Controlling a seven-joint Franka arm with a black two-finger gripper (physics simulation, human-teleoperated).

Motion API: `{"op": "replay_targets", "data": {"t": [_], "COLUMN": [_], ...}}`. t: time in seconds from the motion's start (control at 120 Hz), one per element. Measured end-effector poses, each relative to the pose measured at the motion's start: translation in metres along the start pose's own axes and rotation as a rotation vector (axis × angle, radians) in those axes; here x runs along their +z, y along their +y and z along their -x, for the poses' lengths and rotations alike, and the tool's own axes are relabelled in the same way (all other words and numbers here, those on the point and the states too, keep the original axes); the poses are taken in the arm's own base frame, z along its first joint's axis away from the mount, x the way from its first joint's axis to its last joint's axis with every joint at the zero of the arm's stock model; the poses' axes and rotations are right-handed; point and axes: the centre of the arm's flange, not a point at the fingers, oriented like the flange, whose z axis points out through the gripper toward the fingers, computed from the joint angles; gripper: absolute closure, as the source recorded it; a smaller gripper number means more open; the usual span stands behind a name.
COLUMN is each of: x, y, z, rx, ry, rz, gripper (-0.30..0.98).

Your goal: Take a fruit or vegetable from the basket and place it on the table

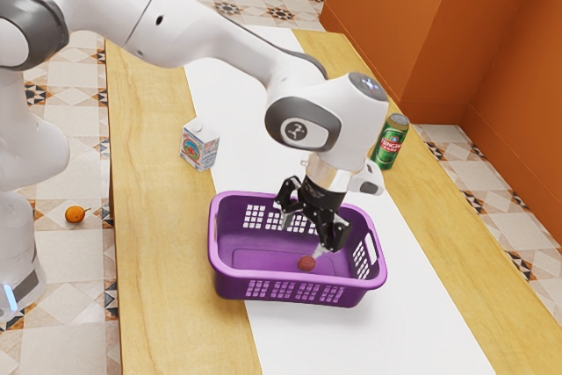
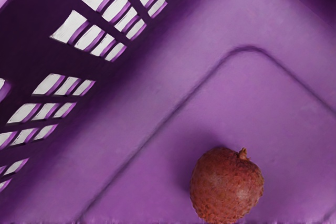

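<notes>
Lychee [image 1: 306, 263]: one reddish, rough-skinned fruit, stem stub showing, resting on the basket floor just below and a little to one side of the gripper [image 1: 300, 240]. Identification by skin and shape; fairly sure.

Gripper: fingers spread apart, fruit not between them. Hand tilted, reaching down inside the basket walls.

Around the gripper: purple basket [image 1: 230, 284], upright, slotted sides. In the wrist view the fruit sits within the raised line on the basket floor, apart from the slotted wall.

Further out from the hand: green can [image 1: 391, 142], upright, beyond the basket toward the exterior view's right. Small carton [image 1: 200, 145], upright, off toward the exterior view's left. Both stand outside the basket. Underneath, a white runner [image 1: 351, 340] along the wooden table [image 1: 149, 261].

Farthest: an orange fruit [image 1: 75, 214] on the tiled floor, well apart from the hand; not the basket's fruit.

Step in hand, as I judge it: lining up for the grasp; lift and placing not yet done. Next move wants the spread fingers centred over the lychee, then lowered to either side of it and closed gently. Round body may roll if one finger touches first. Afterwards, a lift above the rim before going sideways.
</notes>
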Motion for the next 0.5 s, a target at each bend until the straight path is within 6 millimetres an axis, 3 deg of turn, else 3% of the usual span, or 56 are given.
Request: {"op": "replay_targets", "data": {"t": [0.5], "x": [0.0063], "y": [0.0080], "z": [0.0073], "rx": [0.001], "ry": [-0.020], "rz": [0.004], "gripper": [0.12]}}
